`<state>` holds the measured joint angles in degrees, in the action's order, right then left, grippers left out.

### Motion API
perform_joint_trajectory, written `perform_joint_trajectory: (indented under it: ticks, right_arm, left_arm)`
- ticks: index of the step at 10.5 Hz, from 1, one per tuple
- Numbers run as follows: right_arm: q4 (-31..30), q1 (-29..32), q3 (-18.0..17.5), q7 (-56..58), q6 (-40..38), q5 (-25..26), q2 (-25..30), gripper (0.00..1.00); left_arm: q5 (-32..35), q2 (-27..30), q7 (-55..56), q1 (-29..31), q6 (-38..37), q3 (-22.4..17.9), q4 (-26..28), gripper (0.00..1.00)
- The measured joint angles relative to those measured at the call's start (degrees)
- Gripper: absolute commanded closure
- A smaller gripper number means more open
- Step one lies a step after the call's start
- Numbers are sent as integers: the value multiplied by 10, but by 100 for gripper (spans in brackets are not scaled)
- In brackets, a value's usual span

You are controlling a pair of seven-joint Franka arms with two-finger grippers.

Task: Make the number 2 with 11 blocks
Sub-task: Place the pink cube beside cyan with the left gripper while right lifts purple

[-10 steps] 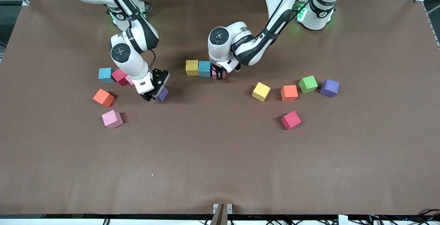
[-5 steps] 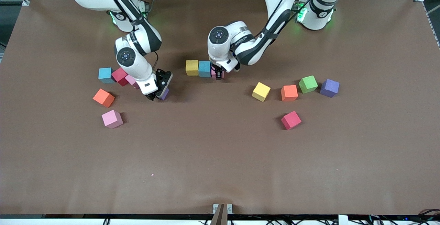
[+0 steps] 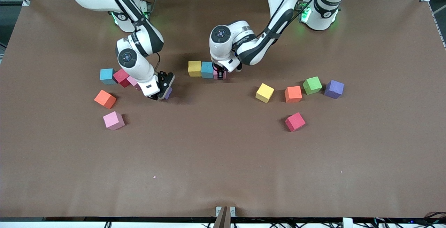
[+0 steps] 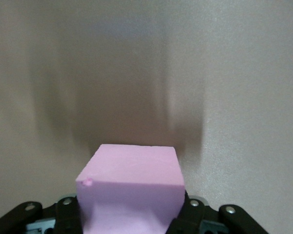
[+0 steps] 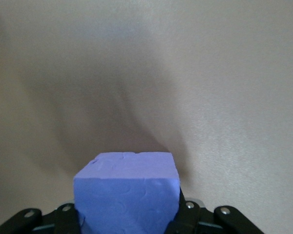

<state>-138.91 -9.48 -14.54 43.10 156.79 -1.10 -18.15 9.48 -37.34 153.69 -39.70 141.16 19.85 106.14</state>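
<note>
Midway through building the number 2 (image 3: 205, 69), both arms work at once over the brown table (image 3: 223, 158). The left pincer (image 3: 220, 73) is clamped on a pink block (image 4: 132, 192), pressing it against the blue block (image 3: 207, 69) that sits beside a yellow block (image 3: 194, 68); the three make what looks like the digit's first row, with eight cubes yet to come. Toward the right arm's end of the table, the right pincer (image 3: 161, 94) has closed on a purple block (image 5: 127, 192), apparently the next piece for the figure. A second ago that pincer stood wide open around the cube, which showed more fully beside it; since then the fingers have shut and the wrist has come down and shifted a little toward the left arm. The left arm has barely moved.

Spare cubes lie scattered: a blue cube (image 3: 106, 75), a red cube (image 3: 121, 77), an orange cube (image 3: 105, 99) and a pink cube (image 3: 113, 120) near the right arm; a yellow cube (image 3: 264, 92), an orange one (image 3: 293, 94), a green cube (image 3: 312, 85), a purple cube (image 3: 334, 88) and a red one (image 3: 295, 121) toward the left arm's end.
</note>
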Motion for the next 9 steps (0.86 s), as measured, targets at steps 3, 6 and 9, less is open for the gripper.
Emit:
perform_joint_trajectory:
  ticks: [3, 6, 9]
  right_arm:
    - [21, 1, 9, 0, -41, 0, 30, 68]
    - [44, 10, 11, -1, -72, -1, 52, 69]
    - [62, 10, 9, -72, -73, -3, 52, 69]
  left_arm:
    - [3, 0, 0, 0, 0, 0, 0, 0]
    - [4, -2, 0, -3, 0, 0, -1, 0]
    - [5, 15, 0, -5, -27, 1, -13, 0]
